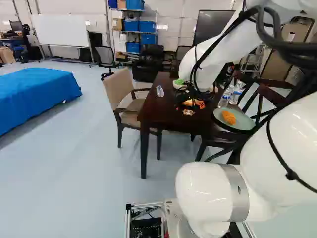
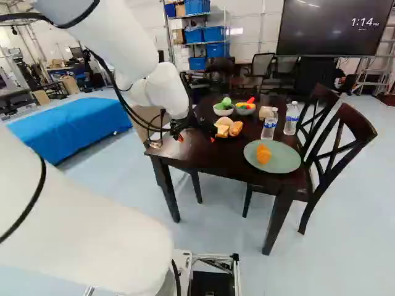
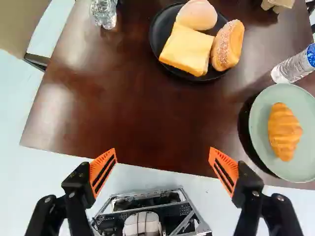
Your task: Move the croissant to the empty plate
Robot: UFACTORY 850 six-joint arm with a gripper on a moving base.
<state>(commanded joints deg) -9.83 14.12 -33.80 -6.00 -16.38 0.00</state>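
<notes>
Your fingers stand wide apart by the near edge of the tabletop, with nothing between them. The croissant lies on the pale green plate, off to one side of them and well clear of the pads. It is the only food there, so if that was the empty plate, your move looks finished, and only backing away would be left. You have no bare plate in sight as another target: the black plate farther in carries three pieces. If some other plate is meant, the whole pick and place lies ahead of you.

Nearest you, the orange pads are ribbed and taper to the tips. The tabletop is dark reddish wood with a soft sheen. The croissant is golden, ridged and plump in the middle, on a smooth, round plate. On the black plate you have a flat, squarish yellow slice, an oblong roll with a speckled top, and a smooth, rounded bun. Beyond the green plate, two clear plastic bottles stand upright; deeper in sit two round bowls of colourful pieces.
</notes>
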